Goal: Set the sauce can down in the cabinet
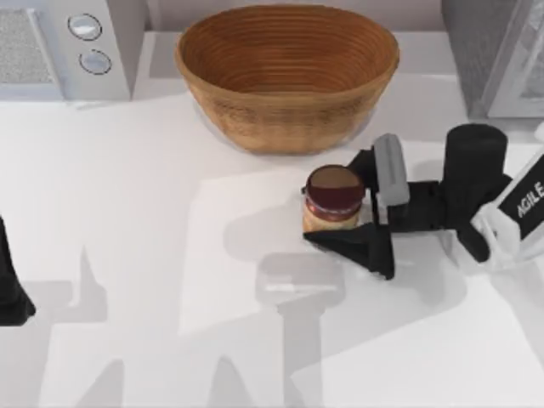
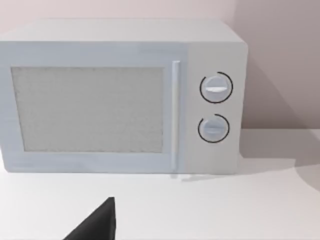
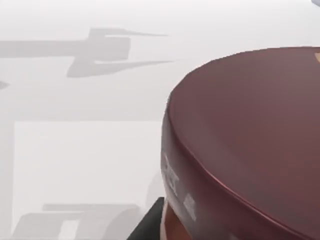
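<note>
My right gripper [image 1: 340, 210] straddles the sauce can [image 1: 333, 199], fingers apparently not yet clamped; next, squeeze and lift toward the cabinet [image 1: 501, 55].

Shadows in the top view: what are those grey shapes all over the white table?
Top view: soft grey shadows of the arms on the table, the darkest beside the sauce can at the right hand. Right wrist view: similar arm-shaped shadows behind the sauce can's lid. Left wrist view: the microwave casts a faint one.
</note>
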Controlling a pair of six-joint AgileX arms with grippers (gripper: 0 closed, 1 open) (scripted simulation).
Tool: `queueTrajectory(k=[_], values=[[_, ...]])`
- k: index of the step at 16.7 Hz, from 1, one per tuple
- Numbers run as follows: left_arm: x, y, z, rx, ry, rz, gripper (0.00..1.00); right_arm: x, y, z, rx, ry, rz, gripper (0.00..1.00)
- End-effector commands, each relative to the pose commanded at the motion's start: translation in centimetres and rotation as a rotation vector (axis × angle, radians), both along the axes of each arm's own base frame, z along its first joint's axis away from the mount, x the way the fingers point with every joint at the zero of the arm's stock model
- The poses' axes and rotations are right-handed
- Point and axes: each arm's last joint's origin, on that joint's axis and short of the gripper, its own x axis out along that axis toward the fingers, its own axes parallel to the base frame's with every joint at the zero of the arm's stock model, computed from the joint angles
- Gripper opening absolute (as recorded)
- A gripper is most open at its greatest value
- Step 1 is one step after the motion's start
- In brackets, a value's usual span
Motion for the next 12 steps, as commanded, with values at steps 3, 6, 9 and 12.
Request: queueTrajectory(k=[3, 6, 9, 12], values=[[0.0, 0.0, 0.0, 0.0, 0.0, 0.0, 1.0, 0.0, 0.0, 0.0, 0.0, 0.0, 0.0, 0.25], [0.0, 0.0, 0.0, 0.0, 0.0, 0.0, 1.0, 0.0, 0.0, 0.0, 0.0, 0.0, 0.0, 0.02], [0.0, 0.0, 0.0, 0.0, 0.0, 0.0, 1.0, 0.0, 0.0, 0.0, 0.0, 0.0, 0.0, 0.0], [0.0, 0.0, 0.0, 0.0, 0.0, 0.0, 1.0, 0.0, 0.0, 0.0, 0.0, 0.0, 0.0, 0.0]])
